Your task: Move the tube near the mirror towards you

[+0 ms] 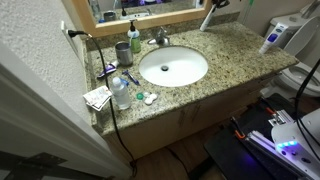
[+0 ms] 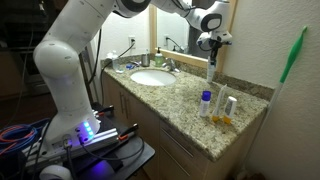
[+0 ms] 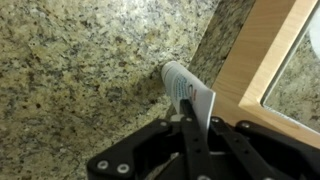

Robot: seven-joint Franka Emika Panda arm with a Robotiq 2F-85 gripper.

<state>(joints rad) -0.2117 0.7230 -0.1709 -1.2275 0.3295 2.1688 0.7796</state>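
So the big white robot arm [image 2: 70, 60] is seen reaching over the whole bathroom counter [image 1: 230, 55], a speckled granite top with an oval white sink [image 1: 172, 67] set into it. A wooden-framed mirror [image 3: 262, 62] is mounted on the wall behind, its tan frame sitting right above the granite backsplash.

The gripper [image 2: 210, 48] is parked at the back of the counter, close to the mirror frame. In the wrist view its fingers [image 3: 190, 135] are clamped onto the tube [image 3: 192, 92], so a firm grasp is shown there. The tube is slim and white. It's held tilted in an exterior view [image 1: 207, 18], lower end down by the seam where counter meets backsplash. Whether that end is actually touching the granite can't be made out.

Smaller stuff: a green soap dispenser [image 1: 134, 38] and a grey metal cup [image 1: 122, 50] are lined up on the other side of the sink, and a white-and-blue bottle [image 2: 205, 103] is left standing nearer the front edge.
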